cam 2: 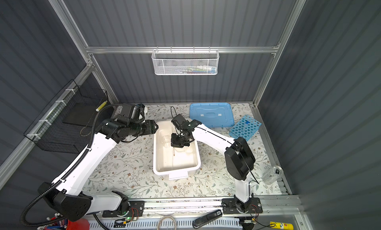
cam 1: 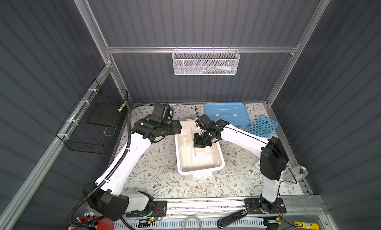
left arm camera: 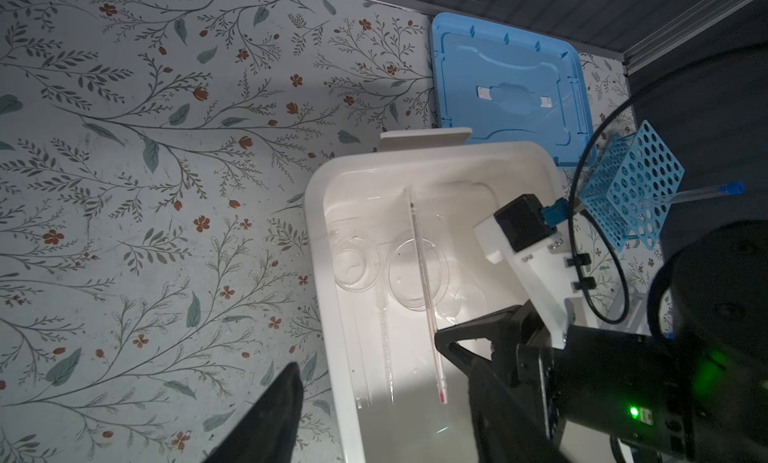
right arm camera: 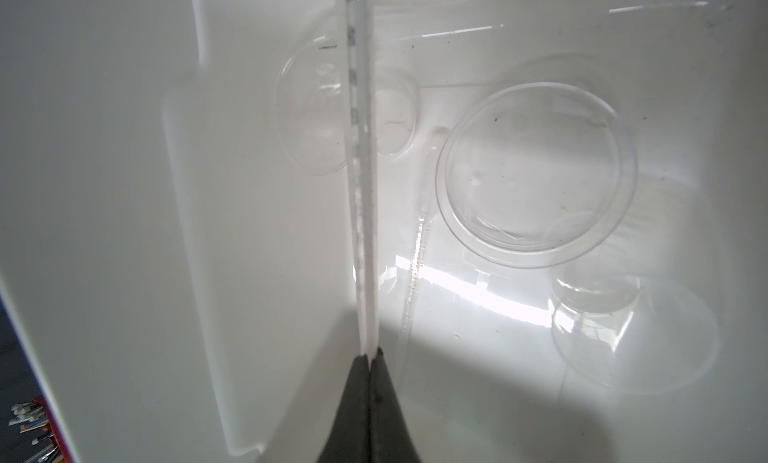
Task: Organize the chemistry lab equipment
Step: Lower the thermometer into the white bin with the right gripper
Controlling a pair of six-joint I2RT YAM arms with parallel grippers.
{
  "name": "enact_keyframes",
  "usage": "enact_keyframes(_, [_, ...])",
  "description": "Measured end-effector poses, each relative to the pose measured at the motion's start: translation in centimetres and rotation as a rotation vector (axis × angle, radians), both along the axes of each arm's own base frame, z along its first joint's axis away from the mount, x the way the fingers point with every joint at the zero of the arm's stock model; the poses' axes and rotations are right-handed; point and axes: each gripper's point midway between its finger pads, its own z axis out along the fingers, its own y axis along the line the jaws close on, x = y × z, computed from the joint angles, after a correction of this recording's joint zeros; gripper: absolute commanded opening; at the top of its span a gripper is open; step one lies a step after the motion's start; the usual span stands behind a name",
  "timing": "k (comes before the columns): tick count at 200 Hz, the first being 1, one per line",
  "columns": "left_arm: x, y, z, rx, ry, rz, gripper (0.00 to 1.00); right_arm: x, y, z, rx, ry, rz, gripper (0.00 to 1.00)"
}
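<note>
Your right wrist view shows the right pincer [right arm camera: 369, 359] clamped on the thin glass rod [right arm camera: 360, 170]; the top views blur that. Left pincer [cam 1: 178, 126]: part open, empty.

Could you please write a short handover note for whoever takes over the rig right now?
Left claw: open, empty, by the white tub.
Right claw: shut on the thin glass rod, inside the tub.
Also in the tub: clear glass dishes and a flask.
Done: one blue-capped tube in the blue rack.
To do: place the rod, then the glassware.
</note>
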Motion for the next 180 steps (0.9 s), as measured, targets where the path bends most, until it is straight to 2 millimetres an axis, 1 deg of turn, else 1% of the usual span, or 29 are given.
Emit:
enact_keyframes(21, [0.2, -0.1, -0.3, 0.002, 0.007, -0.002, 0.64, -0.1, -0.1, -0.2, 0.001, 0.0, -0.001, 0.0])
enact_keyframes(66, [0.4, -0.4, -0.4, -0.007, 0.012, -0.01, 0.64, -0.8, -0.7, -1.2, -0.017, 0.019, -0.006, 0.0])
enact_keyframes(102, [0.3, -0.4, -0.3, -0.012, 0.01, -0.013, 0.64, -1.1, -0.1, -1.2, -0.008, 0.014, 0.002, 0.0])
enact_keyframes(136, [0.0, -0.3, 0.3, -0.02, -0.006, -0.013, 0.64, -1.3, 0.4, -1.1, 0.004, 0.009, 0.01, 0.0])
enact_keyframes(155, [-0.1, -0.3, 0.6, -0.026, -0.013, -0.015, 0.64, -1.2, 0.6, -1.6, 0.002, 0.016, 0.012, 0.0])
enact_keyframes(180, [-0.2, -0.3, 0.7, -0.024, -0.016, -0.019, 0.64, -1.2, 0.7, -2.8, -0.018, 0.035, 0.012, 0.0])
